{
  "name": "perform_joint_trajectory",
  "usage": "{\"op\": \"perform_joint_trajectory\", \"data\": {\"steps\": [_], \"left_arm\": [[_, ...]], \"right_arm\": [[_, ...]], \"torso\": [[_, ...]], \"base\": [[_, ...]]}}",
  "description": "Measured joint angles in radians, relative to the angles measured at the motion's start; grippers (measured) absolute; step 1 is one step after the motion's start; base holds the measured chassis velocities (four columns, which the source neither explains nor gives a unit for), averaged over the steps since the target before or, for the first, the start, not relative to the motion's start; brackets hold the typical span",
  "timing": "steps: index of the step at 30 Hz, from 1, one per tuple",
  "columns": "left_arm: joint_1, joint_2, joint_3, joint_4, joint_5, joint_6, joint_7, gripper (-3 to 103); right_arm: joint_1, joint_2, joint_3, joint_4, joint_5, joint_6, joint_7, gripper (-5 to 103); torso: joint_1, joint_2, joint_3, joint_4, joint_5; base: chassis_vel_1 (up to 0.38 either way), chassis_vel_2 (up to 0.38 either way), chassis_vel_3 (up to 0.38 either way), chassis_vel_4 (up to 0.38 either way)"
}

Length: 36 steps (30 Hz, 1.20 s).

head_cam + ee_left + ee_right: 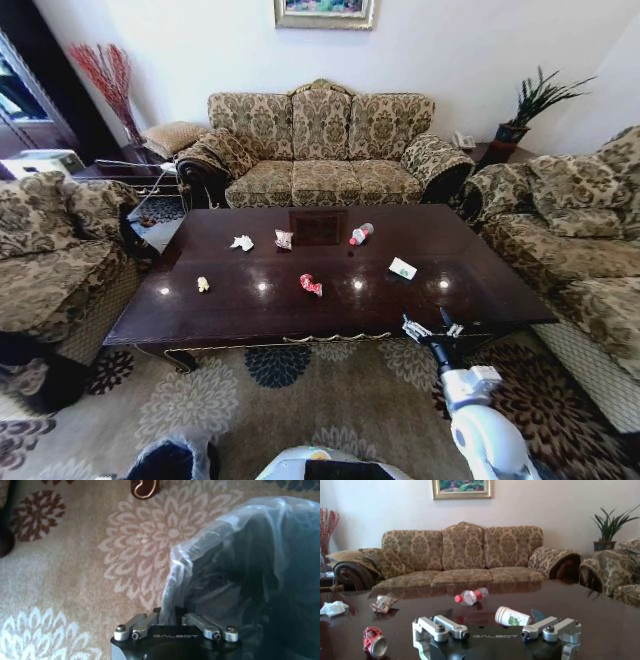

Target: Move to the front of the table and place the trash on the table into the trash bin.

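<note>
The table (230, 312) stretches across the head view with trash scattered on its dark top: a crumpled white paper (242, 242), a crinkled wrapper (284, 239), a clear bottle with a red cap (360, 234), a stack of white-green paper cups, a crushed red can (311, 285) and a yellowish scrap (203, 284). My right gripper (432, 323) hovers open over the table's front edge, near the cups (512, 616). My left gripper (171, 612) is shut on the bag-lined rim of the trash bin (250, 573), which stands on the carpet at my lower left (172, 458).
A sofa (320, 150) stands behind the table, and armchairs flank it at left (55, 250) and right (580, 240). A glass side table (155, 225) sits at the far left corner. Patterned carpet (300, 400) lies between me and the table.
</note>
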Motion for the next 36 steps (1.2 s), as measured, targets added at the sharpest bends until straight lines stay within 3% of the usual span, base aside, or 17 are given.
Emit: {"op": "perform_joint_trajectory", "data": {"steps": [2,5,12,14,18,20,22,24,25,29,31,36], "left_arm": [[-0.013,-0.004,-0.004,0.020,0.010,-0.013,0.006,13],[-0.018,-0.008,-0.006,0.028,0.012,-0.018,0.012,8],[-0.018,-0.012,-0.016,0.036,-0.017,-0.023,0.012,8],[0.002,-0.011,-0.025,0.022,-0.066,-0.021,0.008,8],[0.036,-0.011,-0.035,-0.007,-0.130,-0.012,0.000,7],[0.093,-0.012,-0.050,-0.068,-0.213,0.004,-0.003,2],[0.111,-0.012,-0.057,-0.093,-0.239,0.006,-0.004,2],[0.168,-0.008,-0.085,-0.175,-0.309,0.015,-0.018,0],[0.197,-0.006,-0.096,-0.207,-0.338,0.017,-0.018,0],[0.291,-0.007,-0.162,-0.312,-0.425,0.040,-0.016,0],[0.343,-0.008,-0.215,-0.377,-0.466,0.044,-0.017,0],[0.416,-0.017,-0.358,-0.497,-0.561,0.053,-0.012,0]], "right_arm": [[-0.012,-0.002,0.002,0.001,0.001,0.002,0.000,100],[-0.014,-0.004,0.002,0.000,0.001,0.005,-0.001,100],[-0.009,0.006,-0.006,-0.001,0.001,0.009,-0.002,100],[-0.007,0.012,-0.008,-0.010,0.001,0.021,-0.006,100],[0.001,0.014,-0.007,-0.022,0.009,0.032,-0.011,100],[0.018,0.015,-0.006,-0.039,0.030,0.041,-0.019,100],[0.024,0.015,-0.006,-0.045,0.037,0.043,-0.022,100],[0.044,0.017,-0.007,-0.066,0.062,0.051,-0.030,100],[0.053,0.018,-0.010,-0.076,0.070,0.056,-0.034,100],[0.083,0.022,-0.018,-0.109,0.092,0.076,-0.048,100],[0.099,0.024,-0.024,-0.126,0.106,0.082,-0.057,100],[0.127,0.031,-0.044,-0.152,0.124,0.122,-0.087,100]], "torso": [[0.000,0.000,0.000,-0.0006,0.0007],[0.000,0.000,0.000,0.0003,0.0012],[0.000,0.000,0.000,0.0002,0.0002],[0.000,0.000,0.000,-0.0001,-0.0035],[0.000,0.000,0.000,0.0003,-0.0057],[0.000,0.000,0.000,0.0014,-0.0071],[0.000,0.000,0.000,0.0017,-0.0065],[0.000,0.000,0.000,-0.0006,-0.0022],[0.000,0.000,0.000,-0.0008,-0.0017],[0.000,0.000,0.000,0.0002,-0.0034],[0.000,0.000,0.000,0.0015,-0.0006],[0.000,0.000,0.000,-0.0005,-0.0031]], "base": [[0.000,0.000,0.000,0.000],[0.000,0.000,0.000,0.000],[0.000,0.000,0.000,0.000],[0.000,0.000,0.000,0.000],[0.000,0.000,0.000,0.000],[0.000,0.000,0.000,0.000],[0.000,0.000,0.000,0.000],[0.000,0.000,0.000,0.000],[0.000,0.000,0.000,0.000],[0.000,0.000,0.000,0.000],[0.000,0.000,0.000,0.000],[0.000,0.000,0.000,0.000]]}}
